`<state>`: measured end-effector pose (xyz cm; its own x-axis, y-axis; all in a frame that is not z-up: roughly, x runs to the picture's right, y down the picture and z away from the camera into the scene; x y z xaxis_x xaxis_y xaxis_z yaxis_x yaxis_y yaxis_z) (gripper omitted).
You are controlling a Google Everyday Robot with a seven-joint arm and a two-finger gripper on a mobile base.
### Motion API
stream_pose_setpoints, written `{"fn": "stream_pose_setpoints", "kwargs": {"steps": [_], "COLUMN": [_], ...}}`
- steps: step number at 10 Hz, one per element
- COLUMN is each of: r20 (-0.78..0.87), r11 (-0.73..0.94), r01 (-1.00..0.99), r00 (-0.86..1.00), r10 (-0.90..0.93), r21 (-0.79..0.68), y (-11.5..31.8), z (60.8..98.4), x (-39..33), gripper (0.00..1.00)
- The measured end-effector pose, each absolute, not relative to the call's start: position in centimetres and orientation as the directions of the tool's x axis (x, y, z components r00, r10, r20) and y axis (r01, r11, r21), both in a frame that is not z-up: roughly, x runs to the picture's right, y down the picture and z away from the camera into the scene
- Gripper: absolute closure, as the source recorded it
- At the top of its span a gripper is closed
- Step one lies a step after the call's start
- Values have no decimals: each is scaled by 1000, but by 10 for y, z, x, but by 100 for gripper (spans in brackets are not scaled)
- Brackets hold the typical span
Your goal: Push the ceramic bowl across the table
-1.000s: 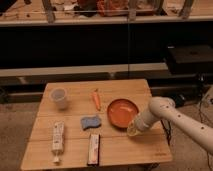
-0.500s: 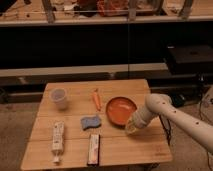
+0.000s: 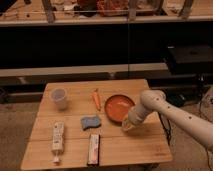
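Observation:
The ceramic bowl [image 3: 118,106], wide, shallow and orange-red, sits right of the middle of the table [image 3: 130,147], a small light-wood table with a plank top. My gripper [image 3: 128,124] is at the bowl's near right rim, touching it or very close to it. The white arm reaches in from the lower right, low over the table.
An orange carrot [image 3: 96,99] lies just left of the bowl. A blue sponge [image 3: 91,122] lies at the bowl's near left. A translucent white cup [image 3: 59,97] stands at the far left. A white tube [image 3: 57,140] and a dark bar packet [image 3: 93,148] lie near the front edge. Dark shelving stands behind the table.
My gripper has moved left and a little away along the bowl's near right rim. The bowl has slid slightly left, toward the carrot.

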<state>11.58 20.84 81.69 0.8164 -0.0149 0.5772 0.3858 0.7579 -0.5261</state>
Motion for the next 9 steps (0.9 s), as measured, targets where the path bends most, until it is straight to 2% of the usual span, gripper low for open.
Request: {"fn": "stream_pose_setpoints", "kwargs": {"steps": [9], "r20": [601], "r11": [735], "r01": [457], "r00": [795], "r10": [-84], "r21": [-501], "y": [185], "z": [827], "x": [92], "gripper": [100]}}
